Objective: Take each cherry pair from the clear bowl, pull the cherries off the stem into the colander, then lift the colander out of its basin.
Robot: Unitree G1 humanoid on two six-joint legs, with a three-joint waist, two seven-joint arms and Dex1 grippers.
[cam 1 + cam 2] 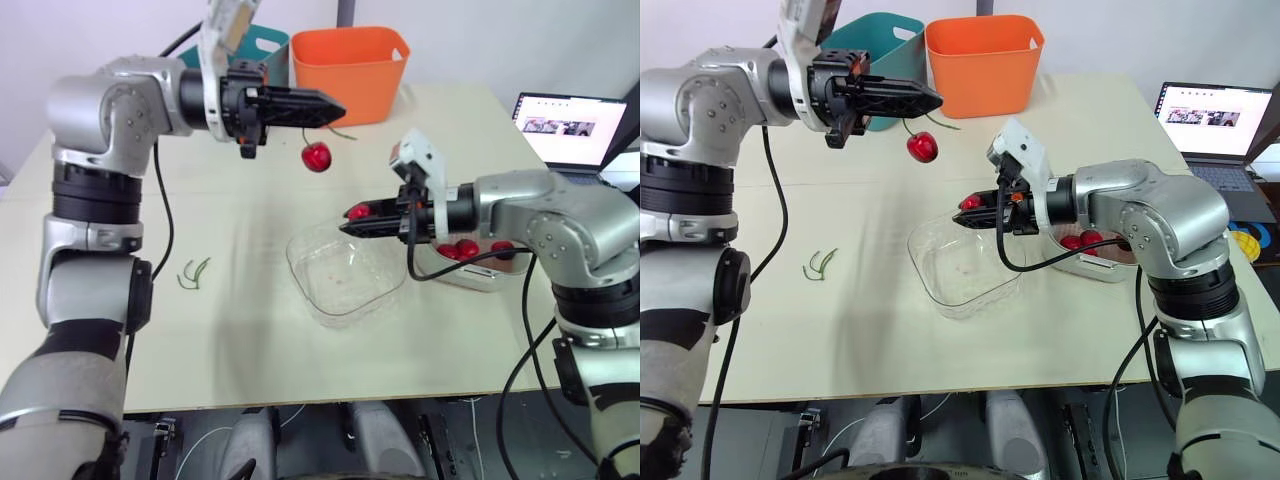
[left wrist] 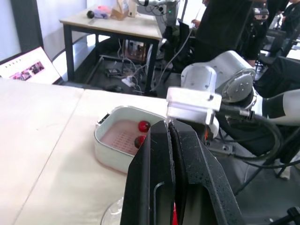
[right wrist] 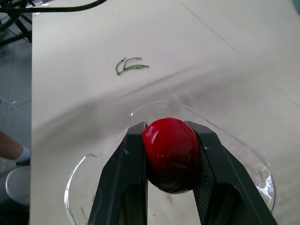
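Cherry (image 3: 171,152) tight in right pincer (image 1: 350,226), second cherry (image 1: 316,157) on one stem (image 1: 306,134) in closed left pincer (image 1: 337,108).

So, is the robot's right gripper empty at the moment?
No, the right gripper is shut on a red cherry, held over the clear bowl.

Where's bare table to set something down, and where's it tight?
Free: table between loose stems and clear bowl, and the front strip before the bowl. Tight: right side, where right gripper with its cherry, bowl and colander bunch; orange bin and teal bin line the back.
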